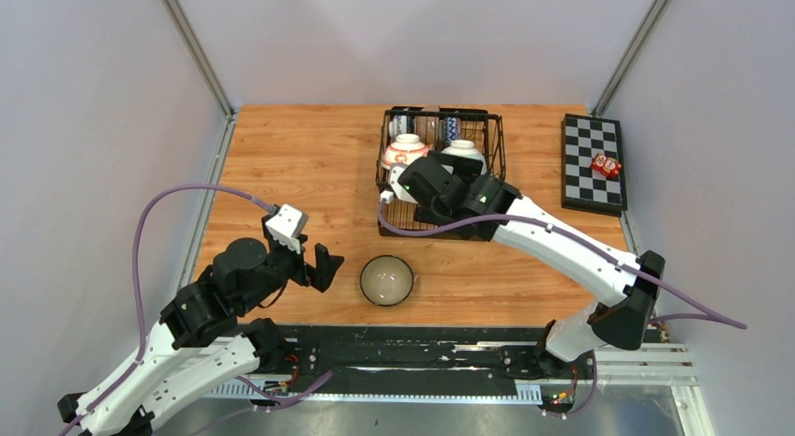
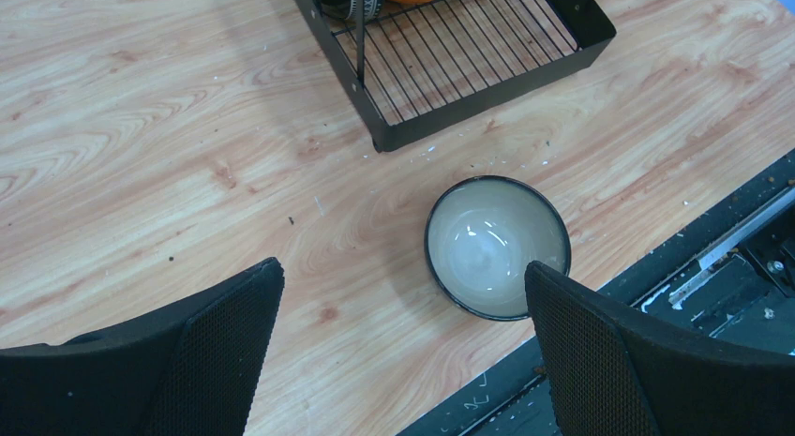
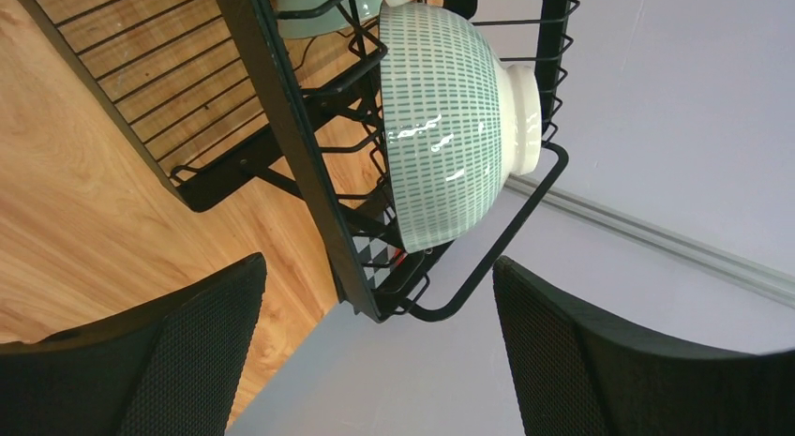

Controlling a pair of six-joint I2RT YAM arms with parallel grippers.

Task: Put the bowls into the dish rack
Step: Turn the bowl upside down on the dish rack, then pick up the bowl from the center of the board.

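One bowl (image 1: 386, 279) on table (image 1: 300, 164), dish rack (image 2: 450, 66) part-loaded

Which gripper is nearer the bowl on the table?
Left. The left gripper hovers just beside the bowl; the right gripper is over at the dish rack, well beyond it.

No legible text, label, brand, number or sign in any view.
Faint scribbled marks (image 2: 481, 399) at near edge of light wooden table (image 2: 141, 127): too small to read.
Small red-and-white block (image 1: 606, 165) on black-and-white checkered board (image 1: 579, 136), far right corner of table: print unresolved.
Cream ceramic bowl with green dash pattern (image 3: 450, 127): decoration only, no characters.
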